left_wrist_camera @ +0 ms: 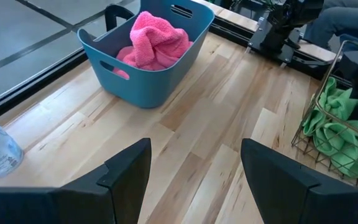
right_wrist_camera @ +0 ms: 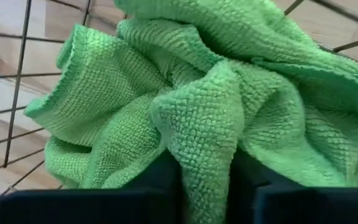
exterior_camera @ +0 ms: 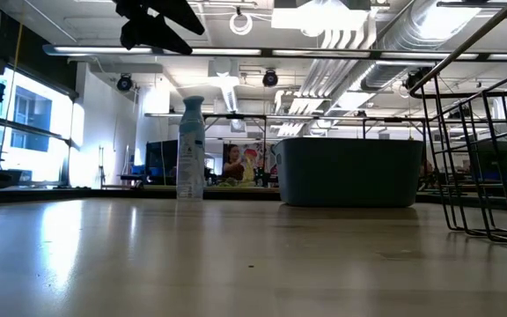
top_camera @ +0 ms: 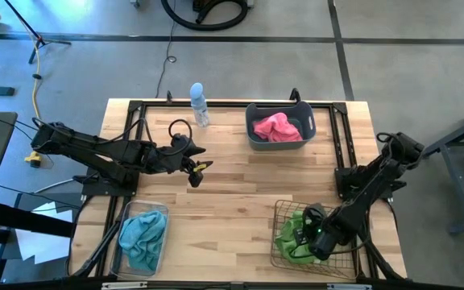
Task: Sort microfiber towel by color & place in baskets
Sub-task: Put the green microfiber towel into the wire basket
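Observation:
Lime green towels (right_wrist_camera: 166,81) lie heaped in the dark wire basket (top_camera: 280,211) at the near right. My right gripper (right_wrist_camera: 205,186) reaches down into that basket and is shut on a fold of the top green towel. A pink towel (top_camera: 276,127) lies in the grey-blue tub (top_camera: 252,113) at the far side. A teal towel (top_camera: 142,234) fills the clear bin (top_camera: 127,211) at the near left. My left gripper (top_camera: 196,171) hangs open above the bare table middle, touching nothing. My right gripper pinches a raised fold (right_wrist_camera: 201,124) of the top green towel between its two fingers (right_wrist_camera: 160,180). It comes steeply from above, pointing down into the basket. The towel rests slack on the heap in the basket and bulges out on both sides of the fingers.
A clear bottle (top_camera: 199,103) with a blue top stands upright at the far edge, left of the tub. The wooden table top between the three containers is bare. A dark metal frame borders the table.

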Action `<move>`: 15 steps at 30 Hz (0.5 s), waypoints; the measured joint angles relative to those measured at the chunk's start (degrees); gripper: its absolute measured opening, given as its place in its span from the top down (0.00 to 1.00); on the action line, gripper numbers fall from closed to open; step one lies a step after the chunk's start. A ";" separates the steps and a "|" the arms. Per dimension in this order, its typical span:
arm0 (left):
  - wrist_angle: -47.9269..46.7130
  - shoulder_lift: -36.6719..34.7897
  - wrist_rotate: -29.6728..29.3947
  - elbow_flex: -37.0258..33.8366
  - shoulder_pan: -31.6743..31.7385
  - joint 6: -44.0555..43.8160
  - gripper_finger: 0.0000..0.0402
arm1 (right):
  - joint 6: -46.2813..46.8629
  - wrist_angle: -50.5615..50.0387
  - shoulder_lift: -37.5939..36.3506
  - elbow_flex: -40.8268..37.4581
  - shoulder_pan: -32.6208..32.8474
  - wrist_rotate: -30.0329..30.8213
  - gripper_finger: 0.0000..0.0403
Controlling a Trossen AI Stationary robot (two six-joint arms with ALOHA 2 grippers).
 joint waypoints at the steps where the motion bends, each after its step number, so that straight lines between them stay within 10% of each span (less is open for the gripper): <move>1: 0.02 0.00 -0.02 0.00 0.00 0.62 0.41 | -0.47 0.13 0.00 0.03 0.00 -0.02 0.77; 15: 0.02 0.02 -0.02 0.00 0.00 2.16 0.41 | -6.47 0.02 -10.55 0.09 0.04 -2.32 0.25</move>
